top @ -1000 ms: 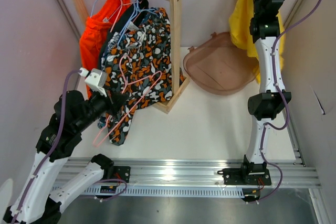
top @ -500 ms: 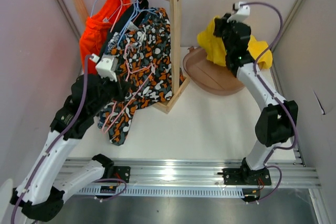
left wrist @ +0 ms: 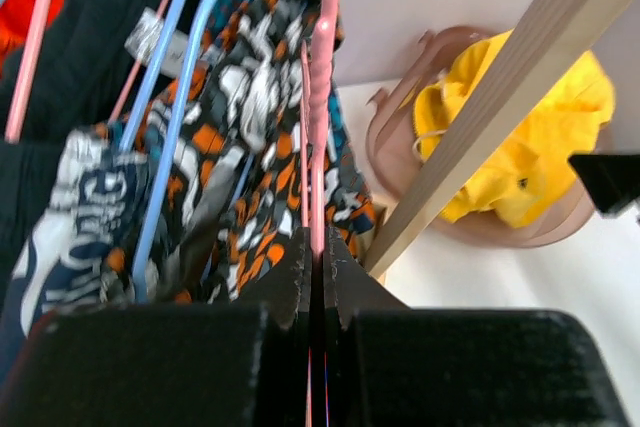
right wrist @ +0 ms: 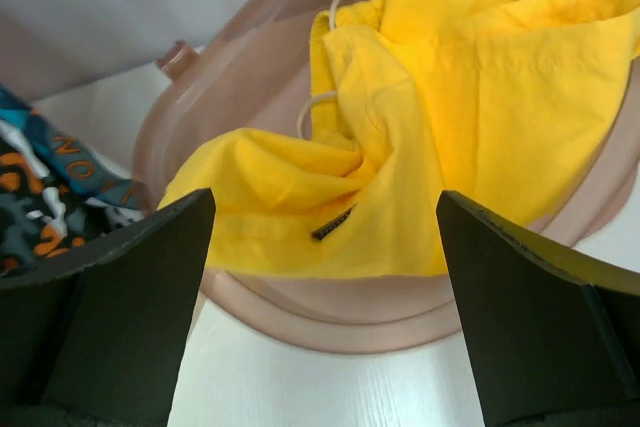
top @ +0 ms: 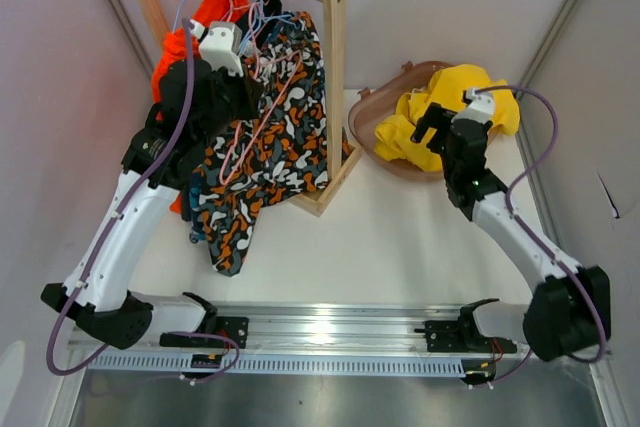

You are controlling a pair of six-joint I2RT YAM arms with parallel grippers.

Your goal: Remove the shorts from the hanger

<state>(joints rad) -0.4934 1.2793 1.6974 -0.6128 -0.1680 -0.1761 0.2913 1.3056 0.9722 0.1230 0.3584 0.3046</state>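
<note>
The yellow shorts (top: 445, 107) lie bunched in the brown basin (top: 372, 137), free of any hanger. My right gripper (top: 432, 129) stands open just before them, fingers wide apart with nothing between; in the right wrist view the yellow shorts (right wrist: 450, 127) fill the basin (right wrist: 330, 312). My left gripper (left wrist: 318, 257) is high at the rack, shut on the thin pink hanger (left wrist: 322, 97). Beside it hang the camouflage shorts (top: 275, 152), the orange shorts (top: 172, 59) and the black shorts (left wrist: 70, 97), some on blue hangers (left wrist: 175, 127).
The wooden rack (top: 335, 67) stands at the back left; its post (left wrist: 480, 127) crosses close to my left gripper. Purple walls close in on the left and right. White tabletop (top: 400, 237) lies between the rack and the arm bases.
The right arm swung down from high up, carried the yellow shorts into the basin and opened, letting them go. The left arm lifted the pink hanger up toward the rail.
</note>
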